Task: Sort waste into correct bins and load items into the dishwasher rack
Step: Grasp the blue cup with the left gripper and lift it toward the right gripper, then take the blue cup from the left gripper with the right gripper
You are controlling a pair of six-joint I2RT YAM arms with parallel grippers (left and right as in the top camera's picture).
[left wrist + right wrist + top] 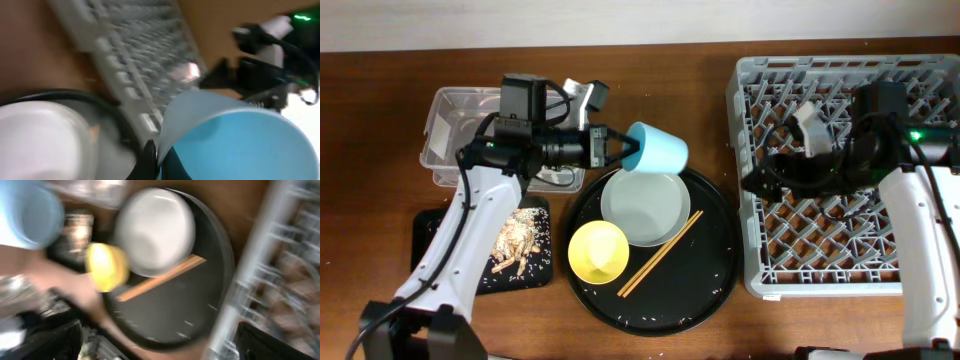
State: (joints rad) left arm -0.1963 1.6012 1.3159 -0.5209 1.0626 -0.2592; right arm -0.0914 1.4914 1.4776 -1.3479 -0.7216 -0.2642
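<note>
The left gripper (628,150), just above the centre of the overhead view, is clamped on the rim of the light blue cup (660,150), which lies tilted on its side above the top edge of the round black tray (710,280). Below it on that tray sit the pale grey plate (645,208), the yellow bowl (598,251) at the plate's lower left, and the chopsticks (660,254) slanting beside both. At upper left stands the clear tub (450,120); below it the flat black tray (428,232) holds food scraps (520,240). The right gripper (752,187) hangs over the left edge of the dishwasher rack (820,250) at right, its jaws seemingly apart in the blurred wrist view
</note>
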